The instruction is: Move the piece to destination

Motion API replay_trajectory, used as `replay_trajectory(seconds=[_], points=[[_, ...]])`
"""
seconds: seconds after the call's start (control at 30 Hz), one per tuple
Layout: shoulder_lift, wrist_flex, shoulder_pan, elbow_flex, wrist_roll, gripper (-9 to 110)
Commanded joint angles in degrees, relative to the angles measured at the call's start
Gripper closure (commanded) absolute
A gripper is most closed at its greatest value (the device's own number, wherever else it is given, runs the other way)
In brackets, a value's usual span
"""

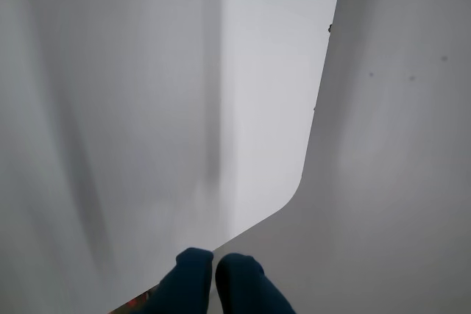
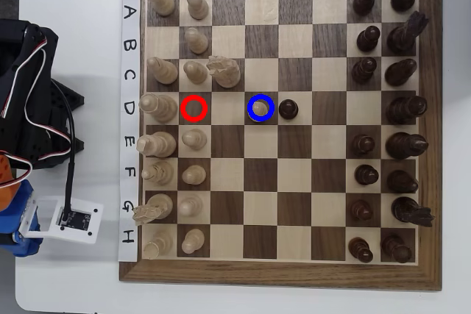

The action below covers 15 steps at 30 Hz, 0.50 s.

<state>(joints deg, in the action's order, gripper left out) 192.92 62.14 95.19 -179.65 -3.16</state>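
Observation:
The piece, a pale cream pawn (image 2: 259, 109), stands upright inside the blue ring on the dark-brown destination square (image 2: 262, 98) in the overhead view. The red-ringed square (image 2: 194, 108) holds nothing. The arm (image 2: 29, 108) is folded at the left, off the board and far from the pawn. In the wrist view my gripper (image 1: 215, 264) shows as two dark blue fingers (image 1: 193, 273) pressed together at the bottom edge, with nothing between them. That view shows only a white surface, no board.
A dark brown pawn (image 2: 288, 109) stands just right of the ringed pawn. A pale knight (image 2: 224, 71) is up and to its left. Pale pieces fill the board's left columns, dark pieces the right. A white camera mount (image 2: 68, 218) lies beside the board (image 2: 280, 273).

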Motion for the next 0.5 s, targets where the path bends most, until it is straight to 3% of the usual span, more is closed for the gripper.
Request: replay_trajectory(seconds=[0.0,0.47], points=[[3.4,-0.4,0.4,0.4,1.8,101],[3.5,-0.4,0.9,0.4,2.4,101]])
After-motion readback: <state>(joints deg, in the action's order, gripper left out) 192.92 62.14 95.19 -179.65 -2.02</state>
